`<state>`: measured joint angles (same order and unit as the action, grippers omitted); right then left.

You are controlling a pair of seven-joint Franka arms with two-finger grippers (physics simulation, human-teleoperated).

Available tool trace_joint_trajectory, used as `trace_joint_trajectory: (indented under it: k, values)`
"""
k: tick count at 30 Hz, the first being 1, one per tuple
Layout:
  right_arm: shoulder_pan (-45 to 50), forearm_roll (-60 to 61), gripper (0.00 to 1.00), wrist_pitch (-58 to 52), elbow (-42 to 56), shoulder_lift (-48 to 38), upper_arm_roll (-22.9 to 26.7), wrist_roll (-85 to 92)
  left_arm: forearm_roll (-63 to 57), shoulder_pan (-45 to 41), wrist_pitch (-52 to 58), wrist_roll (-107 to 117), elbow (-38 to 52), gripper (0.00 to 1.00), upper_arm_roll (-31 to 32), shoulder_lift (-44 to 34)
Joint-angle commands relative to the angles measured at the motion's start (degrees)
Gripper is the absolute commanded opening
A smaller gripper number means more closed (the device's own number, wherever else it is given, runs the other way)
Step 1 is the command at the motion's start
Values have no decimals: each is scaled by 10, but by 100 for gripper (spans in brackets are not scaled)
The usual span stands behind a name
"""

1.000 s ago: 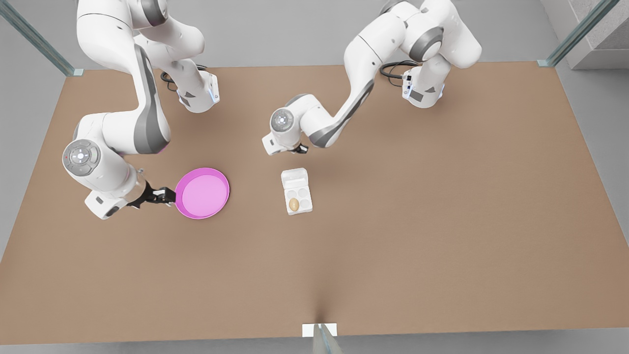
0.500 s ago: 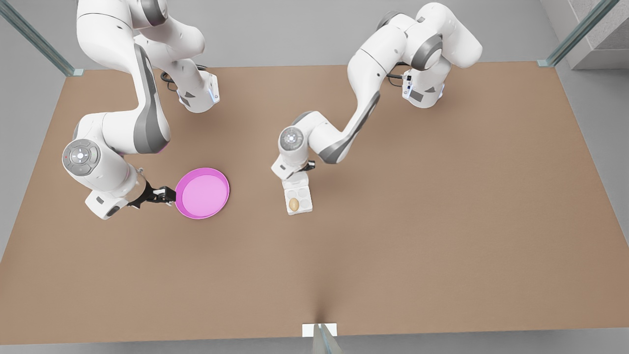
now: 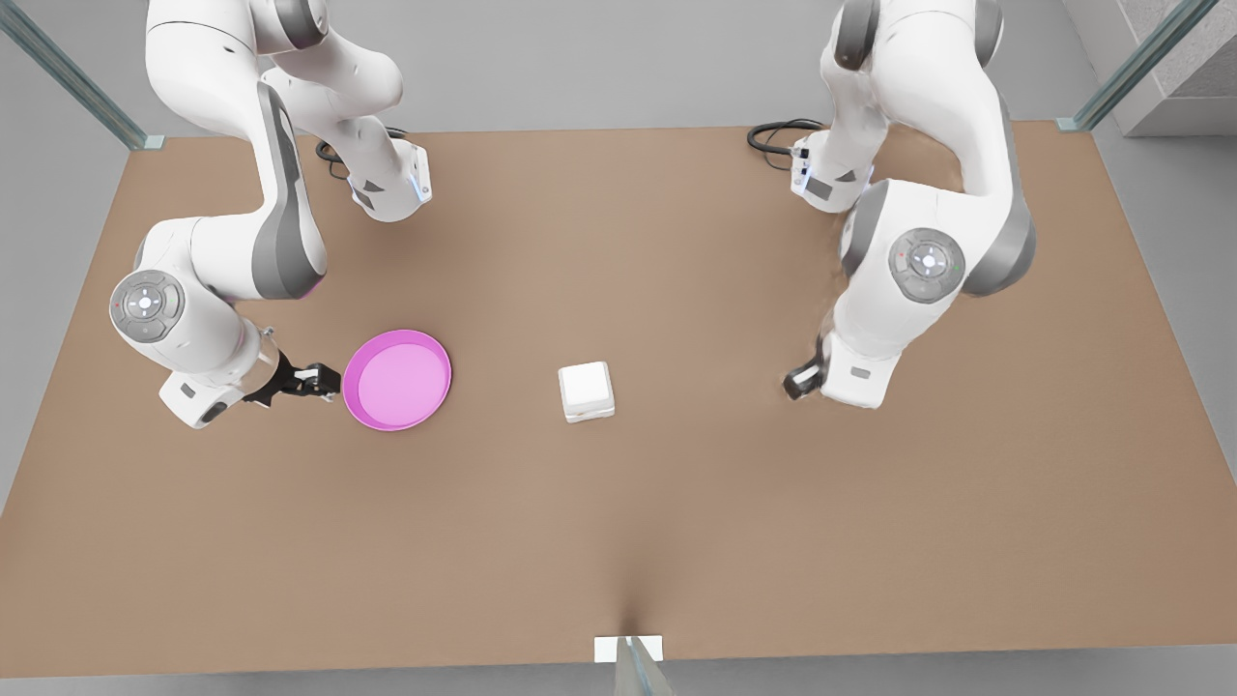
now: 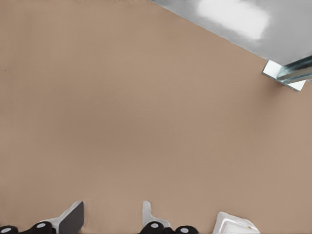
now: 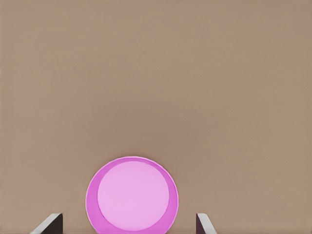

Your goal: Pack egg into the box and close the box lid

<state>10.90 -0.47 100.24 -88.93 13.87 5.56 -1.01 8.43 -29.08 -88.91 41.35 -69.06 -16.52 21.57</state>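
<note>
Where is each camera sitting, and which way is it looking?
Front view: high above the table, looking down at both arms, the plate and the shut box.
Right wrist view: on the right gripper, looking across the table at the plate; its open fingers show.
Left wrist view: on the left gripper, looking over bare table toward the near post; its open fingers show.
Shared: front and right wrist views both see the plate.

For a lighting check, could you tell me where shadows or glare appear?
Front view: soft shadow on the table by the near post, faint one beside the left pincer; box casts almost none. Left wrist view: bright glare on the floor. Right wrist view: even light, no glare on the plate before the right pincer.
</note>
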Motion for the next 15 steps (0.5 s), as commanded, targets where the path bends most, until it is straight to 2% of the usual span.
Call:
trace_joint_trajectory:
  k: [1, 2, 4, 15]
  values:
    - [0, 0, 100, -1, 1, -1, 1, 4, -99, 155, 118, -338, -30, 100, 165, -66]
    - [0, 0, 100, -1, 1, -2, 0, 4, -121, 228, 73, -343, -115, 100, 232, -133]
    - [0, 1, 100, -1, 1, -1, 0, 4, -120, 249, 63, -348, -166, 100, 235, -195]
    - [-1, 2, 100, -1, 2, -2, 1, 4, -116, 250, 73, -348, -174, 100, 235, -194]
